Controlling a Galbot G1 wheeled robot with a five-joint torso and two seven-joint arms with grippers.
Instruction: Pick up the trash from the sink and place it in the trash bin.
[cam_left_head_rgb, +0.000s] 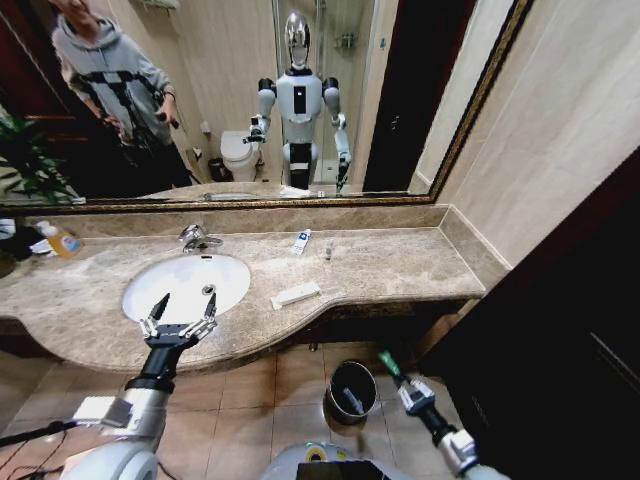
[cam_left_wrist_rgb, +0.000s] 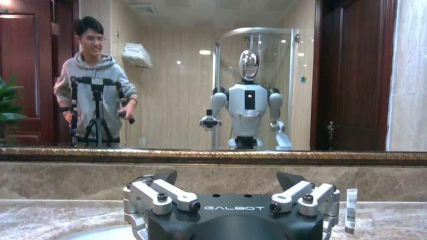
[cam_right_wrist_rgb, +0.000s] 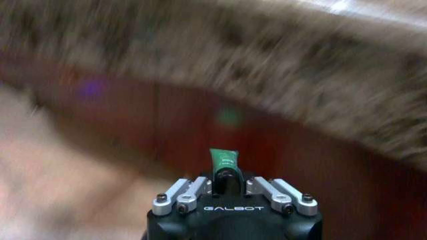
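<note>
The white oval sink (cam_left_head_rgb: 190, 275) is set in a beige marble counter. My left gripper (cam_left_head_rgb: 180, 318) hovers open over the sink's front rim with nothing in it; in the left wrist view it (cam_left_wrist_rgb: 227, 176) faces the mirror. Low at the right, beside the counter front, my right gripper (cam_left_head_rgb: 392, 370) is shut on a green tube (cam_left_head_rgb: 384, 358), which sticks out between the fingers (cam_right_wrist_rgb: 225, 161). The black trash bin (cam_left_head_rgb: 368, 372) stands on the floor just left of that gripper, with a white item inside. On the counter lie a flat white packet (cam_left_head_rgb: 296, 294), a white-blue tube (cam_left_head_rgb: 301, 241) (cam_left_wrist_rgb: 351, 210) and a tiny vial (cam_left_head_rgb: 327, 250).
A chrome faucet (cam_left_head_rgb: 198, 238) stands behind the basin. An orange-liquid bottle (cam_left_head_rgb: 62, 240) sits at the counter's far left. A dark wooden door (cam_left_head_rgb: 560, 330) closes off the right side. The mirror (cam_left_head_rgb: 300, 100) behind the counter reflects the robot and a person.
</note>
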